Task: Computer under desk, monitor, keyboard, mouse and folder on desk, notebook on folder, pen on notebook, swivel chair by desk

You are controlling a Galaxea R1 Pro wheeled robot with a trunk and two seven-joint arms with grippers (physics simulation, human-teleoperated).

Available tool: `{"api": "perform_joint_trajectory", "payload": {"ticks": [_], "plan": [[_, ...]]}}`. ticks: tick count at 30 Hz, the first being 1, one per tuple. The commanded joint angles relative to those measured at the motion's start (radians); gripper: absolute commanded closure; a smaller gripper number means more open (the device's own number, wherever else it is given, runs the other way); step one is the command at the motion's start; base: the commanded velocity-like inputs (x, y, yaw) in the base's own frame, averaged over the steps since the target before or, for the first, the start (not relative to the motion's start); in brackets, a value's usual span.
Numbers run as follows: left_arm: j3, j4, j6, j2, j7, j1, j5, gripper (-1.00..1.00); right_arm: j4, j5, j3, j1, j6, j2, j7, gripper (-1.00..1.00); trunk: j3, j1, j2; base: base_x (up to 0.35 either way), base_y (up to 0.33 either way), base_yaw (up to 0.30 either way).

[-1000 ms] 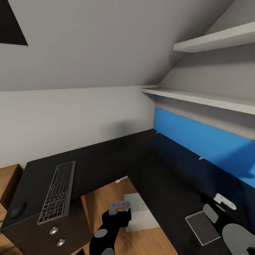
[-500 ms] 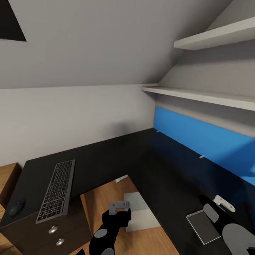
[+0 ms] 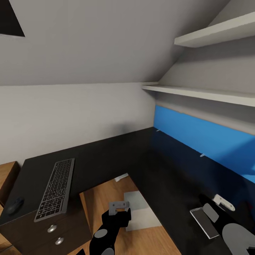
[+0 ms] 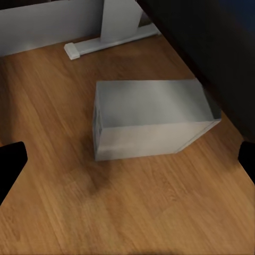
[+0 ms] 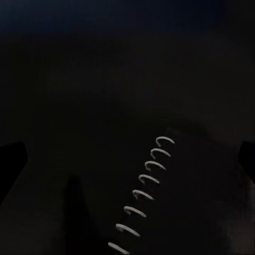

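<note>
My left pincer [image 4: 127, 159] hangs spread wide above the computer [image 4: 151, 118], which stands on the wood floor [image 4: 48, 175] at the tabletop's [image 3: 117, 156] edge. My right pincer [image 5: 127, 154], also spread, hovers over a dark spiral-bound notebook [image 5: 175, 207] on the tabletop. The keyboard [image 3: 55, 188] lies beside the mouse [image 3: 15, 204].

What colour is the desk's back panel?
Bright blue; the back panel shows best in the head view, above the black desk top.
</note>
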Motion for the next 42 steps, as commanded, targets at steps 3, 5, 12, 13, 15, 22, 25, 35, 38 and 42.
{"api": "perform_joint_trajectory", "payload": {"ticks": [3, 5, 12, 13, 15, 22, 25, 35, 38, 42], "plan": [[-0.002, -0.001, 0.003, 0.001, 0.007, -0.002, 0.004, -1.00, 0.005, -0.035, -0.006, 0.000, -0.005, 0.001, 0.002, -1.00, -0.011, 0.012, -0.022, 0.000, 0.000, 0.000], [-0.002, -0.001, 0.003, 0.000, 0.007, -0.002, 0.005, -1.00, 0.005, -0.035, -0.006, 0.000, -0.005, 0.001, 0.002, -1.00, -0.017, 0.019, -0.036, 0.000, 0.000, 0.000], [-0.002, -0.001, 0.003, -0.001, 0.007, -0.002, 0.006, -1.00, 0.004, -0.035, -0.005, 0.000, -0.005, 0.001, 0.002, -1.00, -0.027, 0.031, -0.057, 0.000, 0.000, 0.000], [-0.002, -0.001, 0.003, -0.001, 0.007, -0.002, 0.006, -1.00, 0.004, -0.035, -0.005, 0.000, -0.005, 0.001, 0.002, -1.00, -0.027, 0.031, -0.057, 0.000, 0.000, 0.000], [-0.002, -0.001, 0.003, 0.000, 0.007, -0.002, 0.008, -1.00, 0.004, -0.035, -0.004, 0.000, -0.005, 0.001, 0.002, -1.00, -0.027, 0.031, -0.057, 0.000, 0.000, 0.000], [-0.001, 0.009, 0.005, 0.002, 0.004, -0.002, 0.054, -1.00, 0.004, -0.035, -0.004, 0.000, -0.005, 0.002, 0.002, -1.00, -0.027, 0.031, -0.057, 0.000, 0.000, 0.000], [0.000, 0.016, 0.005, 0.003, 0.002, -0.002, 0.063, -1.00, 0.004, -0.035, -0.004, 0.000, -0.005, 0.002, 0.002, -1.00, -0.027, 0.031, -0.057, 0.000, 0.000, 0.000], [-0.001, 0.019, 0.005, 0.004, 0.001, -0.002, 0.066, -1.00, 0.004, -0.035, -0.004, 0.000, -0.005, 0.002, 0.002, -1.00, -0.027, 0.031, -0.057, -0.101, 0.113, 0.000], [-0.001, 0.019, 0.005, 0.003, 0.000, -0.002, 0.066, -1.00, 0.003, -0.035, -0.004, 0.000, -0.005, 0.002, 0.002, -1.00, -0.027, 0.031, -0.057, -0.025, 0.030, 0.000], [-0.001, 0.019, 0.004, 0.002, 0.000, -0.002, 0.065, -1.00, 0.004, -0.035, -0.004, 0.000, -0.005, 0.002, 0.002, -1.00, -0.027, 0.031, -0.057, -0.008, 0.073, 0.000]]}}
